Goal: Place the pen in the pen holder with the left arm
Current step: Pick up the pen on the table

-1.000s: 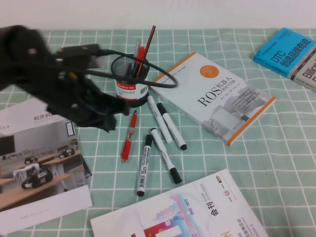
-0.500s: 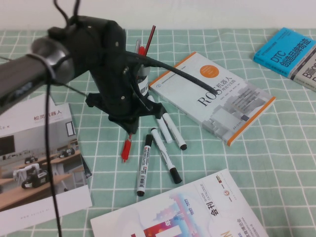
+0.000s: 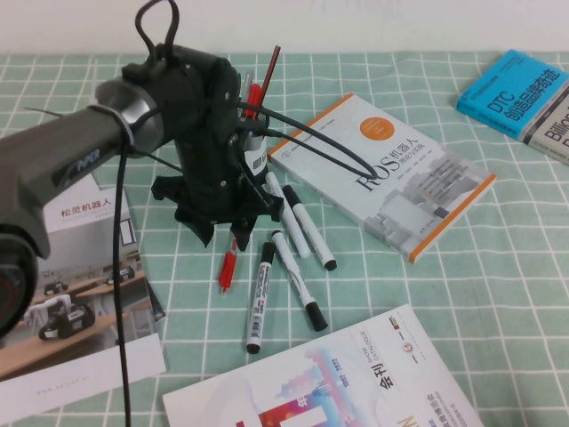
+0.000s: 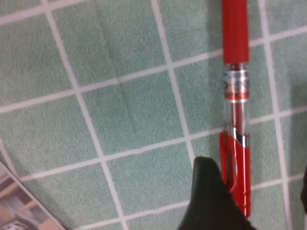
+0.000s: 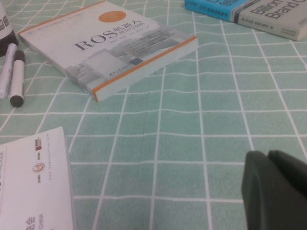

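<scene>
The red pen (image 3: 228,266) lies on the green checked cloth in the high view, its upper half hidden under my left gripper (image 3: 223,233). That gripper points straight down over it and is open. In the left wrist view the pen (image 4: 236,91) runs between the two black fingers (image 4: 211,201) of the left gripper (image 4: 254,191), which straddle its clip end without holding it. The black mesh pen holder (image 3: 256,158) stands just behind the arm, mostly hidden, with pens sticking out of it. My right gripper (image 5: 267,160) hovers low over bare cloth, shut and empty.
Several white markers with black caps (image 3: 298,222) lie right of the pen. A white ROS book (image 3: 391,173) sits at centre right and a blue book (image 3: 520,93) at the far right. A magazine (image 3: 71,294) lies at the left and a booklet (image 3: 329,382) at the front.
The left arm has swung in from the left and come down over the pen, covering the pen holder. Its gripper has opened. The pen has not moved.
</scene>
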